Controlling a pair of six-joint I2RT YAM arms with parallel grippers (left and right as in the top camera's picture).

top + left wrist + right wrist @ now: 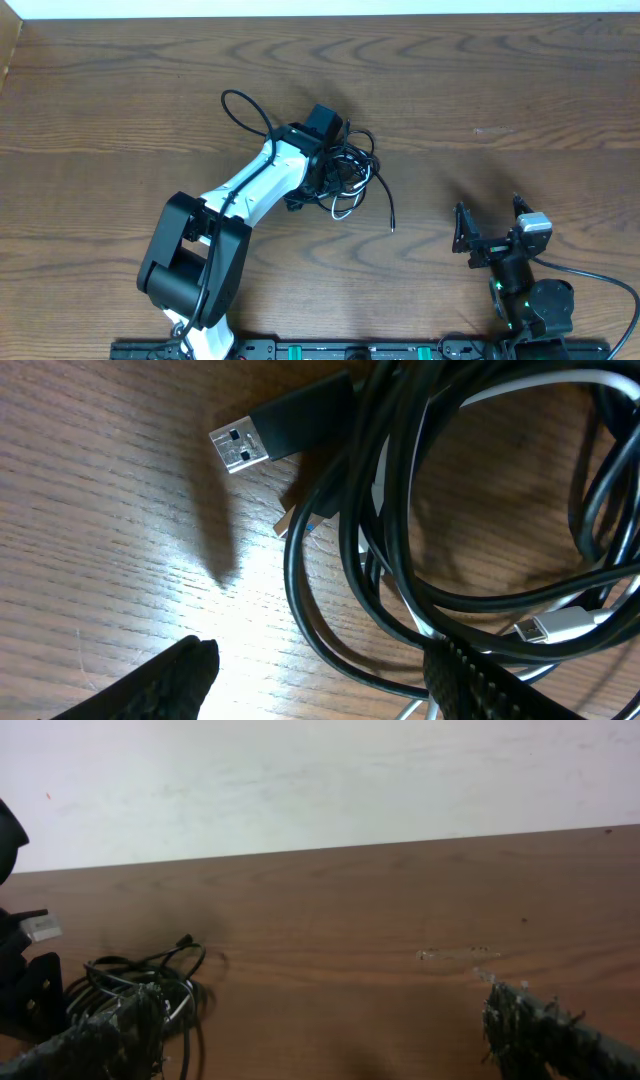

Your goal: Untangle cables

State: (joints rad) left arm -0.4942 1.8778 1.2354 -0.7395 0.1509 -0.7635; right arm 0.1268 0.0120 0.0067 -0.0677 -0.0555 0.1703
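1. Cables were seen tangled near the middle of the desk.
2. The left gripper was spread open over them, nothing clasped.
3. The right gripper was held wide open by the near edge.

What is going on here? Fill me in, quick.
The left arm's fingers stand open over the tangle of cables in the middle of the table. They sit astride the black loops and grip nothing. A USB plug and a white cable lie in the heap. The right arm's fingers hang open off to the side, empty. The cables are not yet untangled.
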